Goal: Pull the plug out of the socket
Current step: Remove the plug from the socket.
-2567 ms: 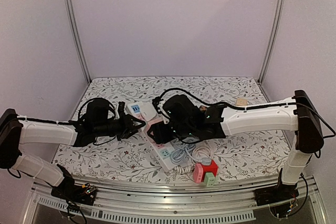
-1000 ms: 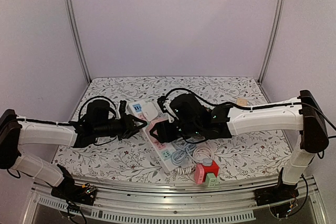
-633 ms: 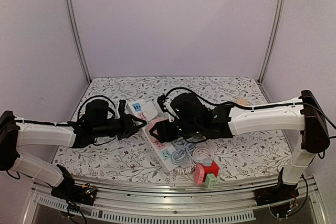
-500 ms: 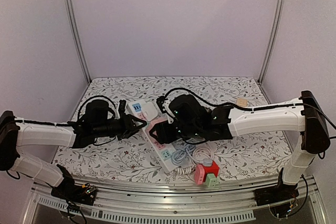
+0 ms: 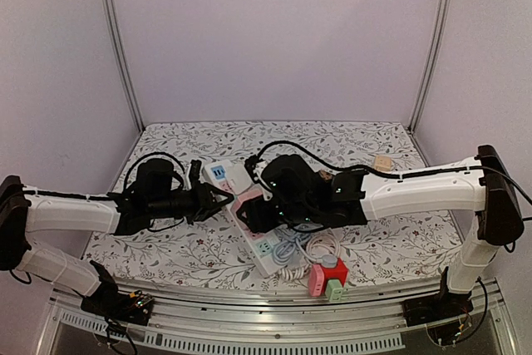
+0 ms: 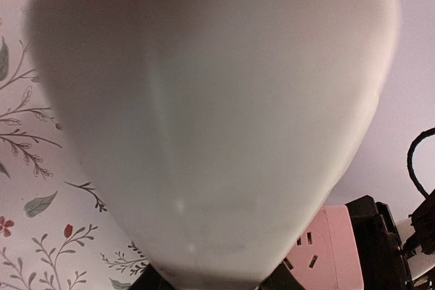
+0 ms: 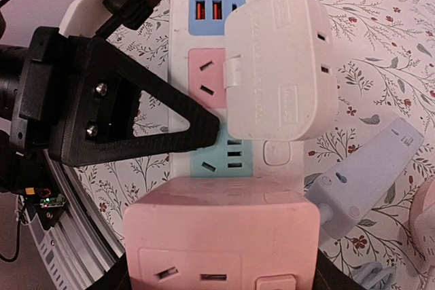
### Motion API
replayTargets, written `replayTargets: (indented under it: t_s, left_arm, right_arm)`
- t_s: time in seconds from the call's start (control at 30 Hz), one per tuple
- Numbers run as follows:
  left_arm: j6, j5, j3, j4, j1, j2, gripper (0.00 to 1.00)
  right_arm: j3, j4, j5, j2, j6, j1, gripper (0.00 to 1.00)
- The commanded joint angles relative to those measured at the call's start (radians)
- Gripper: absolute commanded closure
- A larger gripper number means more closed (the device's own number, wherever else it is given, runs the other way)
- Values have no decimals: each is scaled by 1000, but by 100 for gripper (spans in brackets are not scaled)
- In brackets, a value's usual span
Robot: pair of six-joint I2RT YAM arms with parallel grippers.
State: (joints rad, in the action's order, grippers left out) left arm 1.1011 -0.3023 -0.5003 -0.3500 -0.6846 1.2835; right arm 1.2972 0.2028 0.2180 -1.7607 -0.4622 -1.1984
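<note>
A white power strip (image 5: pixel 264 248) (image 7: pixel 282 157) is held slantwise above the flowered table, and it is the socket. Its blue USB panel (image 7: pixel 216 3) and a white adapter (image 7: pixel 279 73) sit at the far end. The plug is a pink cube (image 7: pixel 221 242) (image 5: pixel 248 199) (image 6: pixel 326 249). My right gripper (image 7: pixel 221 266) (image 5: pixel 253 209) is shut on its two sides, over the strip's near sockets. I cannot tell whether its prongs are still in. My left gripper (image 5: pixel 219 199) (image 6: pixel 214 280) is clamped on the strip's left edge, with one black finger (image 7: pixel 146 127) lying across the top. A blurred white body fills the left wrist view.
A pale lilac plug (image 7: pixel 357 178) (image 5: pixel 287 243) with a coiled white cable (image 5: pixel 320 247) lies right of the strip. A red, pink and green cube socket (image 5: pixel 326 276) stands near the front edge. A small beige object (image 5: pixel 382 160) sits at the back right.
My right gripper, with the pink plug in it, has shifted a little left and toward the front. The left arm and the strip have stayed put.
</note>
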Motion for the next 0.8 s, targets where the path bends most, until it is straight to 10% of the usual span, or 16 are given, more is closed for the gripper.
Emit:
replayTargets:
  t_s: [0.0, 0.77]
  left_arm:
    - [-34, 32, 14, 39, 5, -22, 100]
    - [-31, 32, 13, 55, 5, -24, 100]
  right_arm:
    - [-10, -4, 2, 54, -49, 37, 76]
    - [-15, 20, 60, 81, -3, 19, 76]
